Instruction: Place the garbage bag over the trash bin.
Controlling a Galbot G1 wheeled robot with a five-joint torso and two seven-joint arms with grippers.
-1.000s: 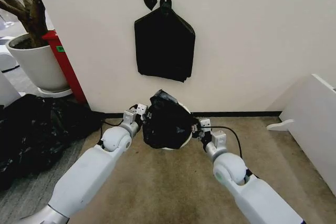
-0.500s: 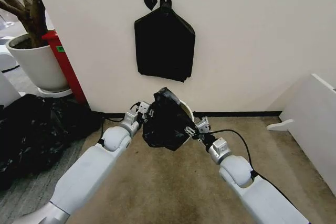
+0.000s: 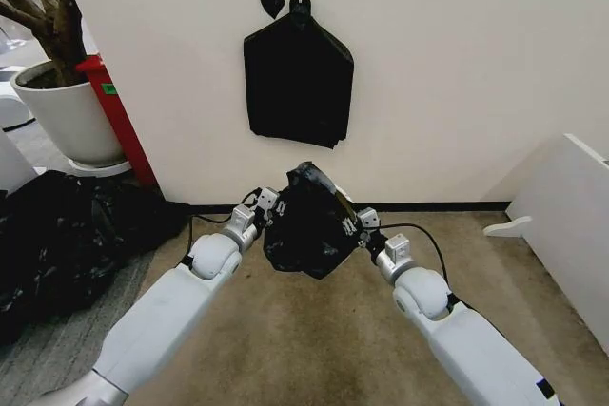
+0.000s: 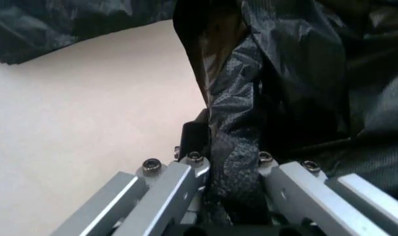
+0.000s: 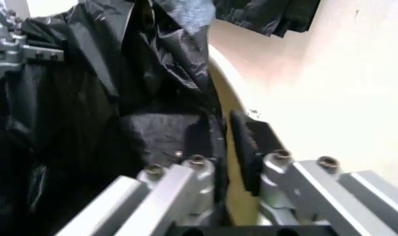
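While my left tool [image 3: 270,208] and right tool [image 3: 354,225] each pinch the garbage bag [image 3: 306,225] stretched between them, its mouth must next be drawn down over the trash bin [image 5: 235,142] beneath.

Two grippers hold a black garbage bag up in front of the wall.

The left gripper [image 3: 269,204] and right gripper [image 3: 354,224] pinch opposite edges of the garbage bag [image 3: 306,225], below the bundle of bags [image 3: 298,78] hanging on the wall; a sliver of the trash bin [image 3: 339,199] rim peeks out behind the garbage bag.
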